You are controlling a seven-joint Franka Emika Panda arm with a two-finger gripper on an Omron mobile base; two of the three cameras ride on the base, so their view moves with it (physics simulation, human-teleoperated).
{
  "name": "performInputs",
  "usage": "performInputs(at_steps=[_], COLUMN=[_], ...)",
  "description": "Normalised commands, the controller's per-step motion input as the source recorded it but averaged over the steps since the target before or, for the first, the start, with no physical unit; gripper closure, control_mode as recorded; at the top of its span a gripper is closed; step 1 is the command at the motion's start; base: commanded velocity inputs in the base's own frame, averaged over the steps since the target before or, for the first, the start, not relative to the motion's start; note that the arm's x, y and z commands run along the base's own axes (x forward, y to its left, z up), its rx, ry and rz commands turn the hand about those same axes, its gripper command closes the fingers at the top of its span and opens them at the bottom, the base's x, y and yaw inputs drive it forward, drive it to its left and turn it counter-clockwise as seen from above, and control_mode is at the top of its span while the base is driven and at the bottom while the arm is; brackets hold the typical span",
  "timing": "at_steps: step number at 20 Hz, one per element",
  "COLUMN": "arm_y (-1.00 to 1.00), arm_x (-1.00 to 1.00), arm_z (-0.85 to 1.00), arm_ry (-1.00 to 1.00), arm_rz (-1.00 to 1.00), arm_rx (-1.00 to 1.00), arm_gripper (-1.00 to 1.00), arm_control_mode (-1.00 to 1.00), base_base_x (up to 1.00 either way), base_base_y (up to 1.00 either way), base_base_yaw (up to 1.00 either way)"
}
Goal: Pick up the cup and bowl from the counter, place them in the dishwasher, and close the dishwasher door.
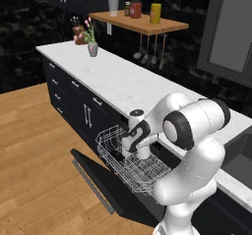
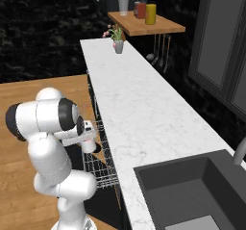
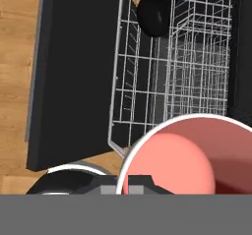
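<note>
Pinching the rim of the cup, the end effector hangs over the near end of the wire rack, mouth upward. Directly below lies open rack; the bowl sits at its far end. Beside the rack lies the lowered dishwasher door.

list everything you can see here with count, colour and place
cup: 1, pale with red inside, held over the rack
bowl: 1, black, in the rack
rack: 1, white wire, pulled out of the dishwasher
dishwasher door: 1, black, dropped open
counter: 1, white marble
vase: 1, grey with pink flowers, on the counter
shelf: 1, brown wood, on the wall
jars: 4, clear, brown, red, yellow, on the shelf
sink: 1, dark, in the counter
claw: 1, dark, shut on the cup
</note>
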Motion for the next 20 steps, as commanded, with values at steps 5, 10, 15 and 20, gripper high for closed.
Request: performInputs(at_steps=[5, 10, 15, 20], arm_y=[0.1, 0.0, 0.0, 0.0], arm_x=[0.32, 0.59, 0.51, 0.37], arm_z=[-0.87, -0.74, -0.64, -0.56], arm_ry=[0.03, 0.0, 0.0, 0.0], arm_rz=[-0.05, -0.06, -0.06, -0.06], arm_rx=[0.0, 0.0, 0.0, 0.0], arm_gripper=[1.0, 1.0, 1.0, 1.0], arm_control_mode=[-1.0, -1.0, -1.0, -1.0], base_base_x=[0.0, 0.0, 0.0, 0.0], base_base_y=[0.0, 0.0, 0.0, 0.0], base_base_yaw=[0.0, 0.0, 0.0, 0.0])
